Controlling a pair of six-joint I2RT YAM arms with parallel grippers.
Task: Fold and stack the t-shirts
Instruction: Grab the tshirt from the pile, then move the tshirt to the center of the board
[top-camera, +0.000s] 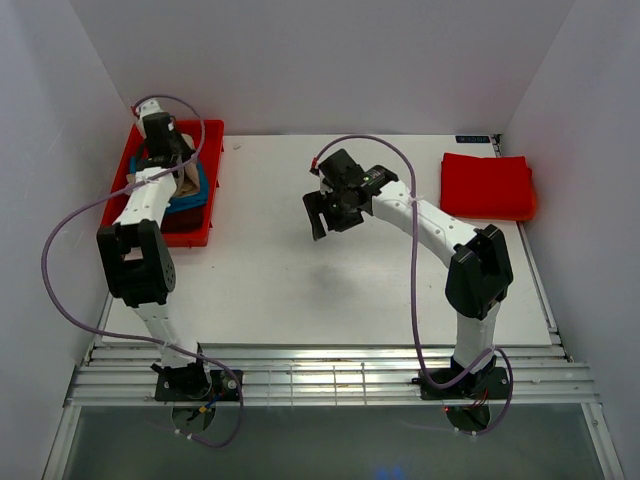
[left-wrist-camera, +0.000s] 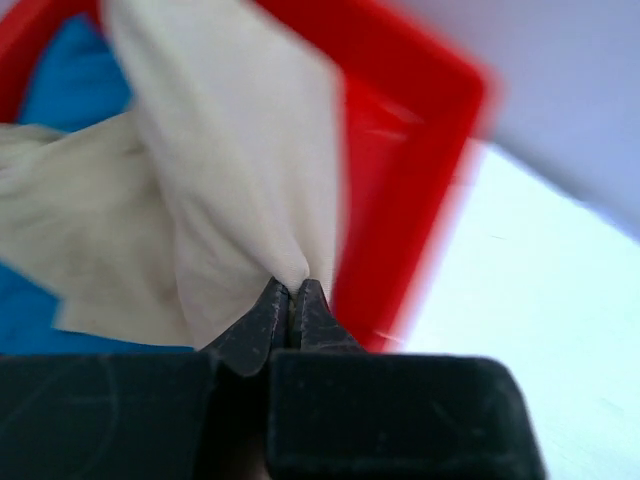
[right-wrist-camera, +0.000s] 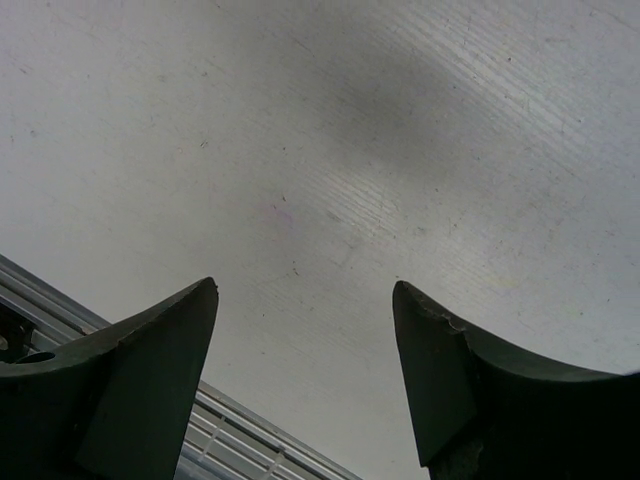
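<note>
In the left wrist view my left gripper (left-wrist-camera: 293, 290) is shut on a pinched fold of the tan-beige t-shirt (left-wrist-camera: 230, 150), which is drawn up into a ridge. That shirt lies on the blue t-shirt (left-wrist-camera: 70, 90) inside the red tray (left-wrist-camera: 400, 150). From above, the left gripper (top-camera: 180, 168) sits over the tray (top-camera: 205, 232) at the table's far left, with the tan cloth (top-camera: 189, 185) and blue cloth (top-camera: 203, 196) just below it. The bright red t-shirt (top-camera: 487, 186) lies folded at the far right. My right gripper (top-camera: 322, 214) hangs open over the mid table, its jaws (right-wrist-camera: 305, 290) holding nothing.
White walls close in the table (top-camera: 300, 290) on the left, back and right. A slatted metal rail (top-camera: 330, 380) runs along the near edge by both arm bases. The right wrist view shows bare tabletop (right-wrist-camera: 330, 150) and a corner of that rail (right-wrist-camera: 250, 430).
</note>
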